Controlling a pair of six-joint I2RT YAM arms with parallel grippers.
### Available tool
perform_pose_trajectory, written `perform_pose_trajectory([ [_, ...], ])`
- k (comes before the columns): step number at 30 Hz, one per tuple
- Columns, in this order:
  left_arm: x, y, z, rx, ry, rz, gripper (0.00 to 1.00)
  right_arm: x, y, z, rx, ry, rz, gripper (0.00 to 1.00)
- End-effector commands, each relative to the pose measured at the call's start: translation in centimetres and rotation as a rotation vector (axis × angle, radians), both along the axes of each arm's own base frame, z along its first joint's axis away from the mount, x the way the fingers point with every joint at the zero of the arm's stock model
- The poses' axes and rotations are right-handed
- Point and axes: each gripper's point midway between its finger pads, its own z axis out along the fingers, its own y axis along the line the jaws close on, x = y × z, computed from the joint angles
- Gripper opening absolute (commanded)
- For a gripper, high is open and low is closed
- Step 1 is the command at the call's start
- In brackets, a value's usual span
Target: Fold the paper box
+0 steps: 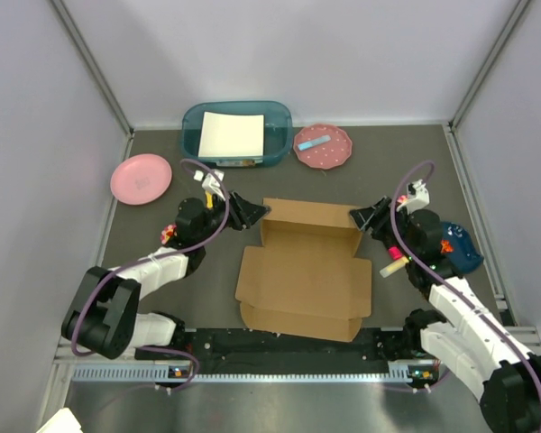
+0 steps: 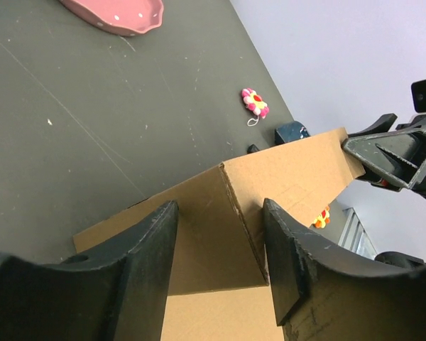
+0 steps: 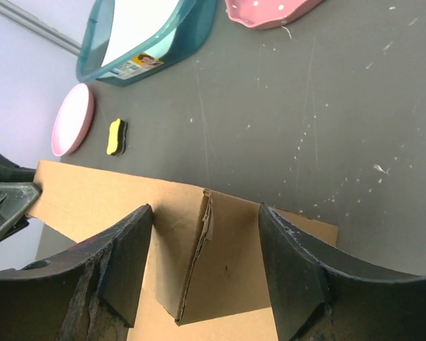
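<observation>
Flanking the box: two black two-finger grippers, hard matte plastic, one at each rear corner of the cardboard.
Left gripper (image 2: 220,209): jaws stand wide apart; its thick, curved, scuffed fingers (image 2: 149,256) straddle the box's 10 o'clock corner without clamping it.
Right gripper (image 3: 204,212): jaws also wide apart; its worn fingers (image 3: 291,256) straddle the 2 o'clock corner, where a folded crease stands between them.
Contact: whether any finger touches the cardboard cannot be told.
Paper box (image 1: 307,271): plain brown corrugated cardboard, dull and smooth-faced, die-cut with flaps; it sits mid-table between the two arms.
Box shape: the rear panel at 12 o'clock stands up between the grippers; the wide base and the flap at 6 o'clock lie flat.
Table (image 1: 415,171): dark grey, matte, flecked with pale scratches.
Flower toy (image 2: 254,103): small, soft, pink and yellow, on the table beyond the box in the left wrist view.
Dark blue object (image 1: 458,248): at 3 o'clock, beside the right arm.
Teal bin (image 1: 194,135): translucent plastic, rounded rectangle, at 11 o'clock, holding a white sheet (image 1: 230,133).
Dotted pink plate (image 1: 334,153): round, at 1 o'clock, carrying a pale blue strip (image 1: 312,142).
Plain pink plate (image 1: 141,178): round, glossy, at 10 o'clock.
</observation>
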Motion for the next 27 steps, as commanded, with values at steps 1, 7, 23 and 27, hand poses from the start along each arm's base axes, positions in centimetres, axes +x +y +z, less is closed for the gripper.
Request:
perform_pose_trajectory([
  [1, -2.0, 0.2, -5.2, 0.096, 0.202, -0.038, 0.57, -0.1, 0.3, -1.4, 0.003, 0.002, 0.034, 0.6],
  [7, -2.2, -0.4, -3.6, 0.055, 0.174, -0.073, 0.61, -0.6, 0.0, -3.4, -0.015, 0.035, 0.032, 0.58],
  [23, -3.8, 1.1, -10.3, 0.122, 0.289, -0.026, 0.3, -3.1, -1.1, -9.0, -0.034, 0.146, 0.0, 0.54],
  [27, -3.8, 1.0, -9.6, 0.108, 0.28, -0.024, 0.32, -3.0, -1.1, -7.9, -0.041, 0.122, 0.002, 0.55],
])
